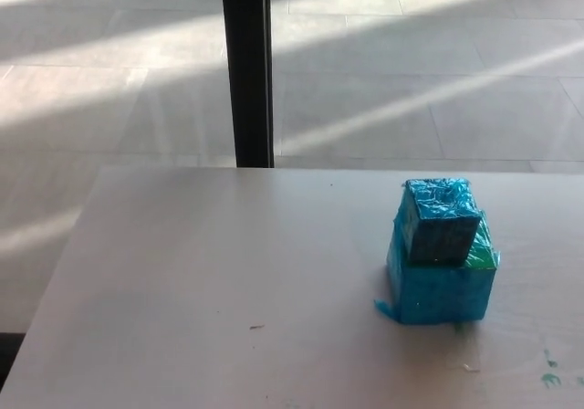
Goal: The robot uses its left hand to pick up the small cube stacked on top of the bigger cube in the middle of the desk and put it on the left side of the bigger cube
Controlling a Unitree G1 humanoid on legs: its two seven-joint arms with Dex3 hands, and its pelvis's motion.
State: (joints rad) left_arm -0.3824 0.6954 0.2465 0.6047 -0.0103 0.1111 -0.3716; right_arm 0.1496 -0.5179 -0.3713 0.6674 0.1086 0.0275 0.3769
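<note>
A small cube (pixel 441 219) wrapped in shiny blue film sits on top of a bigger cube (pixel 442 286) wrapped in lighter blue film with a green patch at its right top corner. The pair stands on the white desk (pixel 210 272), right of its middle. The small cube rests toward the left and front of the bigger cube's top. Neither of my hands shows in the head view.
A black vertical post (pixel 247 67) stands behind the desk's far edge. Beyond it lies a tiled floor with bands of sunlight. Small green paint marks (pixel 549 372) dot the desk near the lower right corner. A tiny dark speck (pixel 256 327) lies at the front centre.
</note>
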